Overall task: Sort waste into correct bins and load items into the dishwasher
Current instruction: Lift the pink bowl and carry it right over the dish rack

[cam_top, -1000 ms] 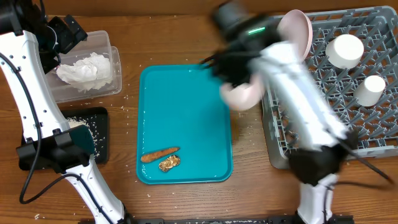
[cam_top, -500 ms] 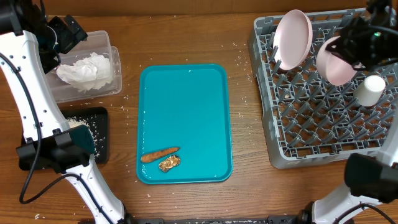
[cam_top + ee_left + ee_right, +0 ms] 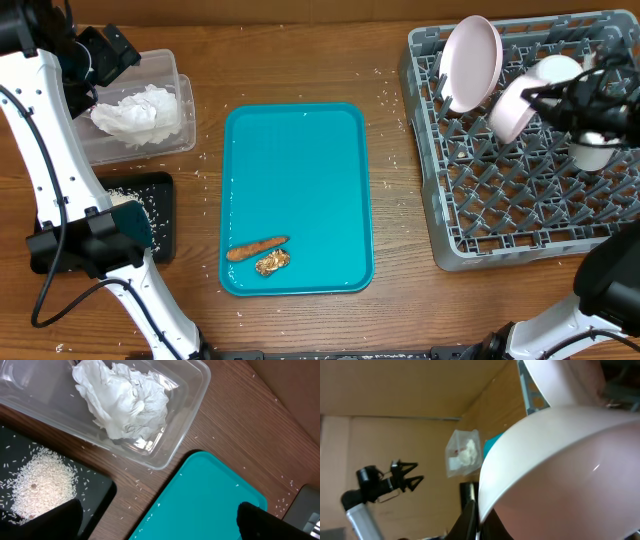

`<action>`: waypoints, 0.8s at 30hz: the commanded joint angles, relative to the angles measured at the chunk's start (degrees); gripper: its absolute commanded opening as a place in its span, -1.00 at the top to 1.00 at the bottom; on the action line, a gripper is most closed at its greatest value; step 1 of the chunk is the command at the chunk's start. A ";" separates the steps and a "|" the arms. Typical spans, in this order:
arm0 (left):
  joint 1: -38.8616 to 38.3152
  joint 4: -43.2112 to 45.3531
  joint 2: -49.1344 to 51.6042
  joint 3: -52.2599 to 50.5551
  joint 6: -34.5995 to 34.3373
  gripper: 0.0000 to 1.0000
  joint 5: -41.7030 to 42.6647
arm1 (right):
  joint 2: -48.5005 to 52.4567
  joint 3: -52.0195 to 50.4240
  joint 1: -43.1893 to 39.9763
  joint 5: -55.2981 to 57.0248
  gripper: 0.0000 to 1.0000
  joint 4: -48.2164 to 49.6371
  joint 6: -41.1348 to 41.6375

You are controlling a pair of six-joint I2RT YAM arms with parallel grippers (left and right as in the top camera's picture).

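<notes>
Crockery crowds the grey dish rack (image 3: pixel 500 215): an upright plate (image 3: pixel 472 62) stands just beside the tilted bowl (image 3: pixel 512 110), which the right end effector (image 3: pixel 545 97) pinches by its rim, closed tight upon it, above the rack. Lowered askew, the bowl could knock the plate or slip free, I judge. It looks glossy, pinkish-white, smooth. The left end effector (image 3: pixel 118 52) hovers spread wide, empty, near the clear tub (image 3: pixel 188 110) holding napkins (image 3: pixel 135 112).

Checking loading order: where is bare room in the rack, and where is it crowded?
The front half of the rack, below the cup, is bare. Its back rows are crowded: the upright plate, another upturned cup, and the right gripper holding the bowl.
</notes>
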 commanded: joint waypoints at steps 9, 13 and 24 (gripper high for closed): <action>-0.55 -0.11 0.31 0.22 1.09 -1.00 -0.39 | -0.28 -8.28 -0.09 -1.73 0.93 4.13 -1.46; -0.55 -0.11 0.31 0.22 1.09 -1.00 -0.39 | -0.28 -8.76 -0.22 2.56 0.93 3.82 -1.01; -0.55 -0.11 0.31 0.22 1.11 -1.00 -0.39 | -0.28 -8.76 -1.99 11.37 0.93 2.56 5.01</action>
